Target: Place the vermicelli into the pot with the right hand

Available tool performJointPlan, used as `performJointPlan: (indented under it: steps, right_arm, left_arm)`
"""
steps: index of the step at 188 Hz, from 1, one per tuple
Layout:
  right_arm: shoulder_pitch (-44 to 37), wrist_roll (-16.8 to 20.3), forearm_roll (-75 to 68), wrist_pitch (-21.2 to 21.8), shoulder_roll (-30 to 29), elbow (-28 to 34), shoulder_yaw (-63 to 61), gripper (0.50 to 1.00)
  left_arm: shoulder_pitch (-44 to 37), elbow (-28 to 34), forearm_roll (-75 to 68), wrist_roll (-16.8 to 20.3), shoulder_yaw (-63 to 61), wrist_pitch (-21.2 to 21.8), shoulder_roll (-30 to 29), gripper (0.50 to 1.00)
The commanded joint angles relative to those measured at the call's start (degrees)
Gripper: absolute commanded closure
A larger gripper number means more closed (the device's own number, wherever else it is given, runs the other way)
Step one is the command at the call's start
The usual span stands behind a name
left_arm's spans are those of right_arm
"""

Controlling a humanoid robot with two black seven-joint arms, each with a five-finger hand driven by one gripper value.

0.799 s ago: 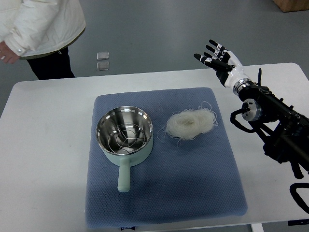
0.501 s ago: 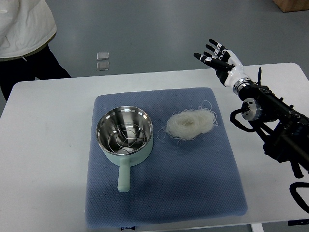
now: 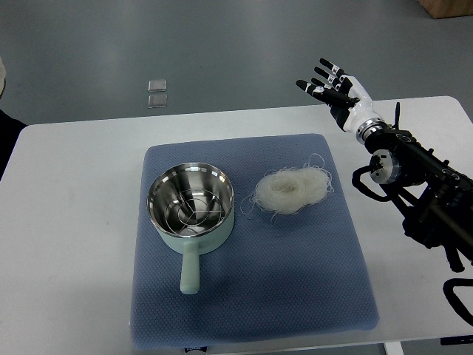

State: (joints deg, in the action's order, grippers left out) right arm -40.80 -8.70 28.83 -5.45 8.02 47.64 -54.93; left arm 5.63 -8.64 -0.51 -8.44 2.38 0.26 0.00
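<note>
- On the white table (image 3: 66, 222) lies a blue-grey textured mat (image 3: 295, 274), squared to the table's edges; the pot and the noodles both rest on it.
- Toward the mat's left side stands a pale green saucepan (image 3: 191, 209) with a shiny steel interior and a wire rack in its bottom; its handle points toward the near edge of the table.
- Just right of the saucepan, apart from its rim, sits a loose nest of white vermicelli (image 3: 290, 188); a few stray strands curl out around it; nothing touches it.
- Above the table's far right corner hangs the right hand (image 3: 334, 92), raised off the surface, fingers spread wide and holding nothing; it is well apart from the vermicelli; its black arm (image 3: 414, 181) comes in from the right edge.
- On the grey floor beyond the table lie two small clear square pieces (image 3: 157, 93), one just behind the other.
</note>
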Motion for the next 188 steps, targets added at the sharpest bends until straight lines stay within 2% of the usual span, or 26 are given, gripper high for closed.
performJointPlan:
  steps: [1,106,140,188]
  right_arm:
    - [0.1,0.1,0.0,0.0,0.2,0.0,0.1,0.576]
    - [-0.3,0.1,0.3,0.2,1.4,0.1,0.2,0.576]
    - [-0.4,0.1,0.3,2.9,1.5,-0.1,0.3,0.576]
    - [-0.2,-1.1,0.0,3.1,1.5,-0.1,0.1,0.576]
  left_arm:
    - [0.0,0.1,0.0,0.0,0.0,0.0,0.0,0.5]
    - [-0.1,0.1,0.0,0.0,-0.1,0.0,0.0,0.5]
    - [-0.2,0.1,0.0,0.0,-0.1,0.0,0.0,0.5]
    - [-0.2,0.1,0.0,0.0,-0.1,0.0,0.0,0.5]
